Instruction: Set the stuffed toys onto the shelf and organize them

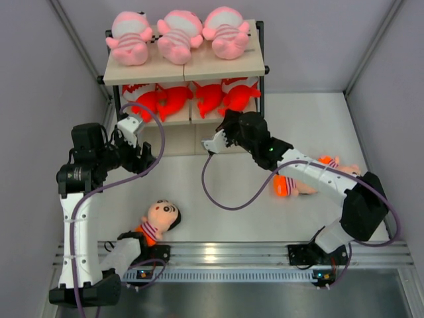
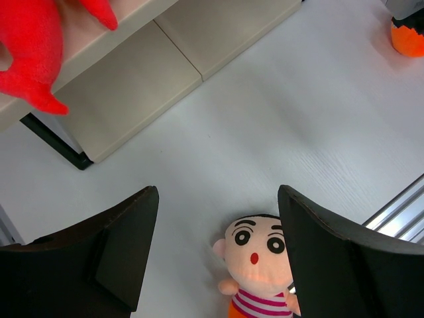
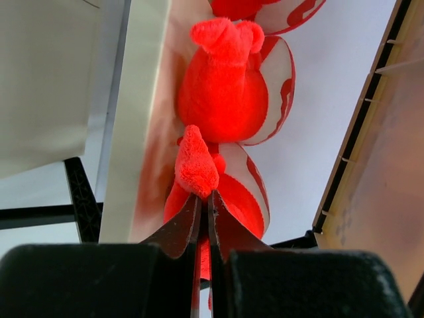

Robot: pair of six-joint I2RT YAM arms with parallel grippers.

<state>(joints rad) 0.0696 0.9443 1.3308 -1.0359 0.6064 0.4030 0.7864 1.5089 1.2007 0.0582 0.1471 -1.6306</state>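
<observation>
Three pink striped babies (image 1: pixel 179 36) lie on the shelf's (image 1: pixel 199 69) top board. Several red-orange sharks (image 1: pixel 173 99) fill the middle tier. My right gripper (image 1: pixel 230 121) reaches into that tier. In the right wrist view it (image 3: pixel 206 197) is shut on a fin of the nearest shark (image 3: pixel 197 169), with another shark (image 3: pixel 222 86) beyond it. One dark-haired boy (image 1: pixel 159 218) lies face up on the table near the left arm's base. My left gripper (image 2: pixel 217 193) hangs open above him (image 2: pixel 258 255) and holds nothing. A second boy (image 1: pixel 291 185) lies partly hidden under the right arm.
The shelf's bottom board (image 2: pixel 132 93) is bare where it shows. Grey walls close in on both sides, and a metal rail (image 1: pixel 232 252) runs along the near edge. Purple cables (image 1: pixel 218 195) loop from both arms over the table.
</observation>
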